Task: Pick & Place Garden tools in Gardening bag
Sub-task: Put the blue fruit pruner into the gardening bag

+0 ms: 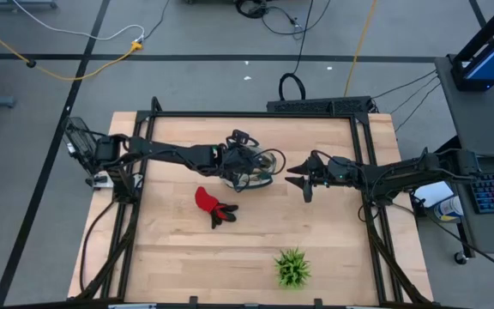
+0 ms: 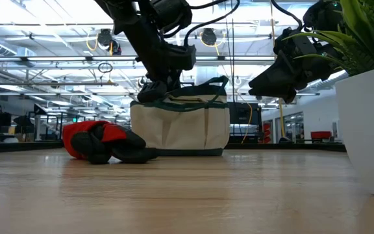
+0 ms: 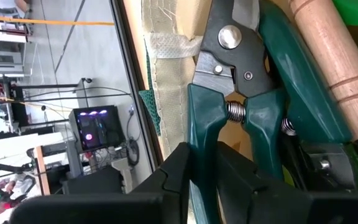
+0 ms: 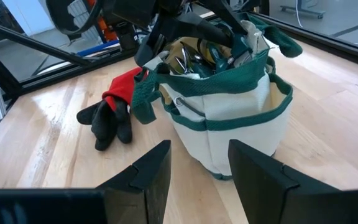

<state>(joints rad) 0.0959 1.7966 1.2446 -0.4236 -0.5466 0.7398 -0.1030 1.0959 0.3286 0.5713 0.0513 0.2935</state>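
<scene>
No brand, label or writing can be read on any of the things.

The gardening bag (image 1: 251,165) stands upright near the middle of the table (image 1: 187,266), toward its far edge, with trowel blades and tool handles crowded inside. The left end effector (image 3: 201,177) is down in the bag's mouth, closed on one dark green handle of the pruning shears (image 3: 247,99), which lie against the cream inner wall beside a wooden handle (image 3: 334,56). Little free room shows around the shears inside the bag.

The right end effector (image 4: 197,165) hangs above the table just beside the bag, its fingers apart and holding nothing.

The red-and-black glove (image 1: 213,204) lies flat on the table just in front of the bag, apart from both arms. The green spiky plant (image 1: 292,268) sits near the front edge, well apart from the bag. Bare wood lies between the glove, the plant and the table's sides.
</scene>
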